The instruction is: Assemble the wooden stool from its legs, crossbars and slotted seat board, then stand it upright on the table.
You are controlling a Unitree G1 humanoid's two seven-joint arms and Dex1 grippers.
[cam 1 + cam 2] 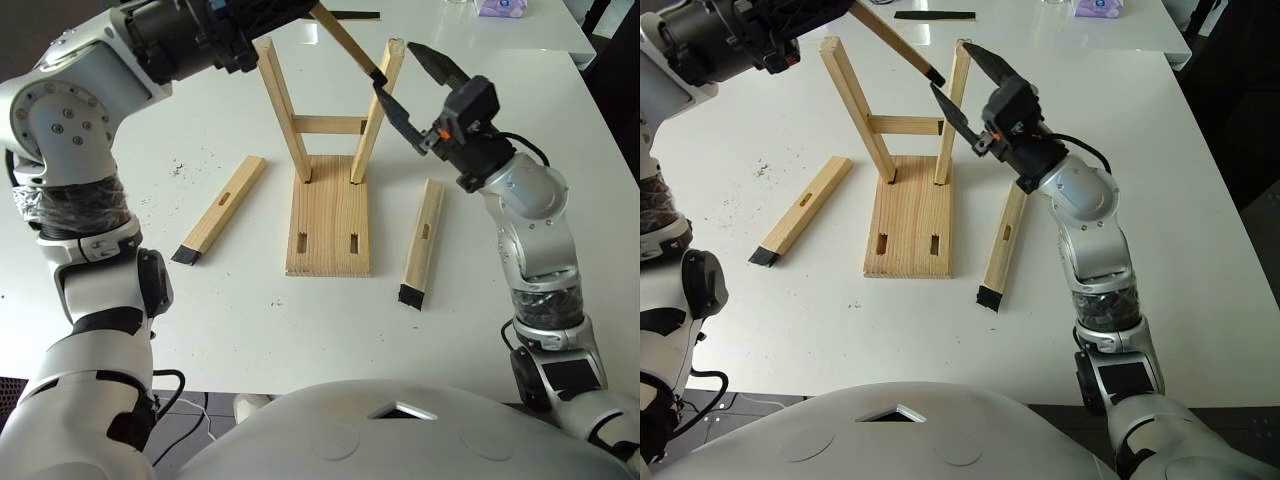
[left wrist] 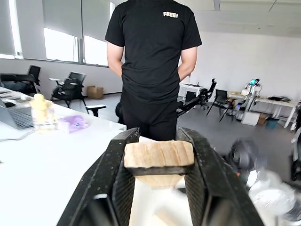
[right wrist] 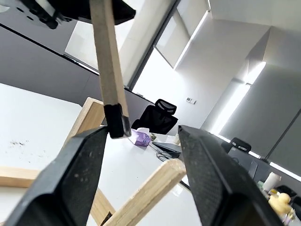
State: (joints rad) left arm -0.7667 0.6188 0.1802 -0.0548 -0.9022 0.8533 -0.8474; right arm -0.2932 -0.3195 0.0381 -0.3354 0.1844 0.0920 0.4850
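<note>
The slotted seat board (image 1: 328, 222) lies flat on the white table. Two legs (image 1: 283, 108) stand tilted in its far slots, joined by a crossbar (image 1: 328, 124). My left gripper (image 2: 159, 141) is shut on the end of another wooden stick (image 1: 345, 42), held slanting above the frame; its black tip (image 3: 117, 120) hangs near the top of the right standing leg (image 1: 380, 105). My right gripper (image 1: 395, 67) stands open just short of that leg's top, nothing between its fingers. Two loose legs lie flat, one left of the board (image 1: 222, 210), one right of it (image 1: 422, 243).
Small dark specks (image 1: 180, 168) dot the table to the left. A black strip (image 1: 350, 15) and a purple packet (image 1: 500, 8) lie on the far table. The table's right edge (image 1: 615, 140) runs close behind my right arm.
</note>
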